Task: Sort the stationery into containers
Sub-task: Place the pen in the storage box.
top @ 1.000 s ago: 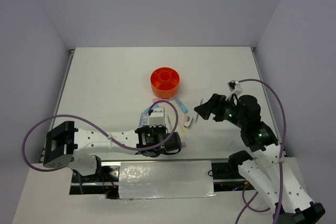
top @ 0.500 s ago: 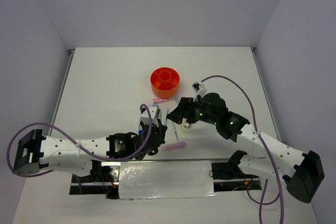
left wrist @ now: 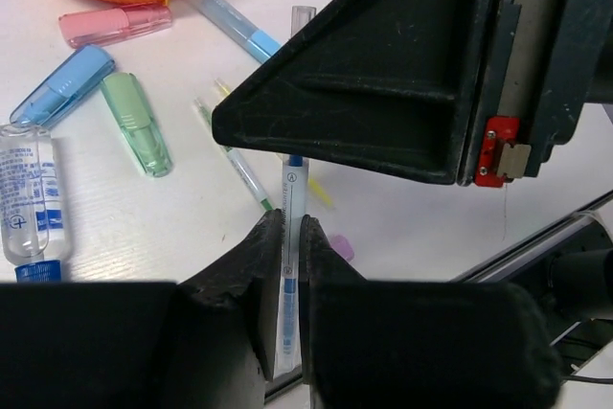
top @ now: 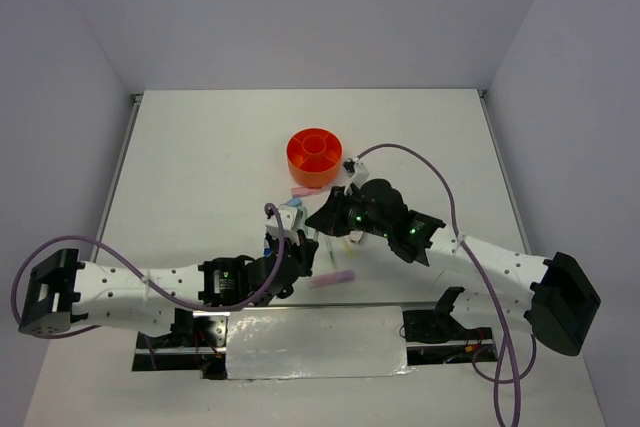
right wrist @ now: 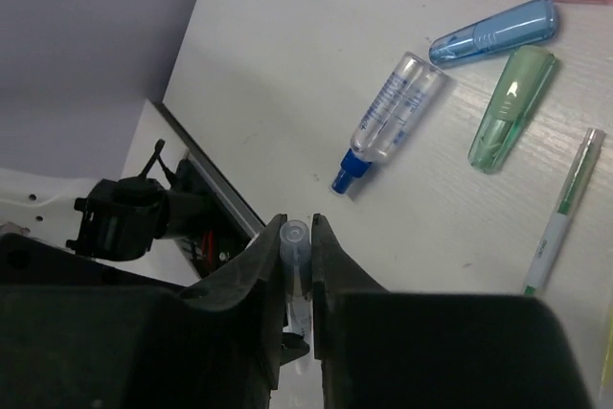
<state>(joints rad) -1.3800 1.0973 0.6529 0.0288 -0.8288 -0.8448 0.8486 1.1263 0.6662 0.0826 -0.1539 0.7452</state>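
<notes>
**A:** How far along are you with the sorting?

**B:** Early, by my reading. Your left gripper (left wrist: 290,227) is pinched tight on a clear pen (left wrist: 293,184). Your right gripper (right wrist: 297,232) is clamped on the same pen's other end. The pen is up off the table (top: 200,167), near the orange organizer (top: 314,178) but not over it.

**A:** Anything in the organizer?

**B:** From above its compartments look bare, though I can't rule out something small. The pink highlighter (left wrist: 115,24), blue highlighter (left wrist: 62,88), green highlighter (left wrist: 137,124) and white-blue tube (left wrist: 29,198) all lie loose beside it. You have nearly everything left to place.
</notes>
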